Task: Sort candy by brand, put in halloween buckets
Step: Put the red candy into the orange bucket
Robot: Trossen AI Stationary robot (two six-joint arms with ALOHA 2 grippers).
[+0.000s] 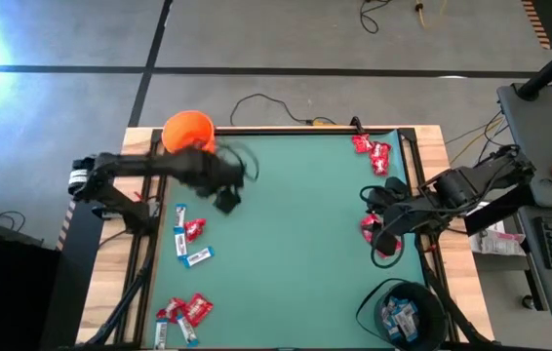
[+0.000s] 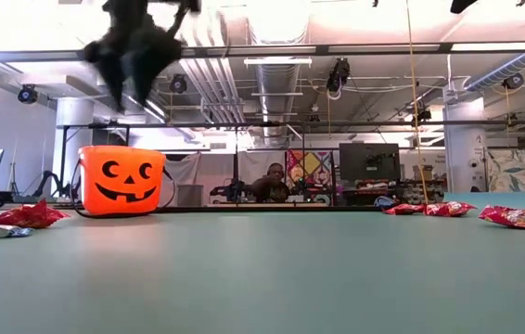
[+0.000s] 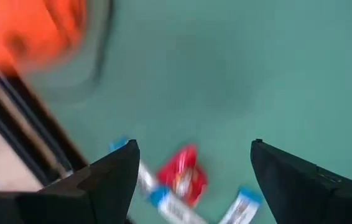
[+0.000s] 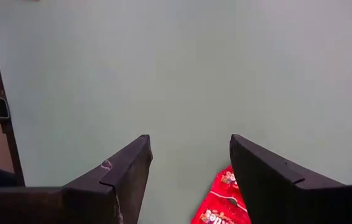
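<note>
At the table's far left corner stands the bright orange plastic jack-o'-lantern bucket (image 1: 189,130); I cannot see its contents. My left gripper (image 1: 227,200) hangs in the air just right of and nearer than that bucket, above the green table mat (image 1: 286,244). Its fingers stand wide apart with nothing between them.

Below it, on the left side of the mat, lies one red squarish packet (image 1: 194,230) among slim blue-and-white bars (image 1: 197,257). A second mixed heap of red packets and blue-and-white bars (image 1: 183,314) sits at the near left corner. None of this is sorted.

On the right, a cluster of red packets (image 1: 372,151) lies at the far right corner. My right gripper (image 1: 381,234) is high over the mat at the right edge, fingers parted and empty, with a red packet (image 4: 222,202) on the mat below them.

At the near right corner the round black plastic bucket (image 1: 366,308) holds several blue-and-white bars (image 1: 400,316).

Judgement: the task is partly done. Blue bars are collecting in the black bucket; red packets on both sides and the left-hand bars remain to be cleared.
</note>
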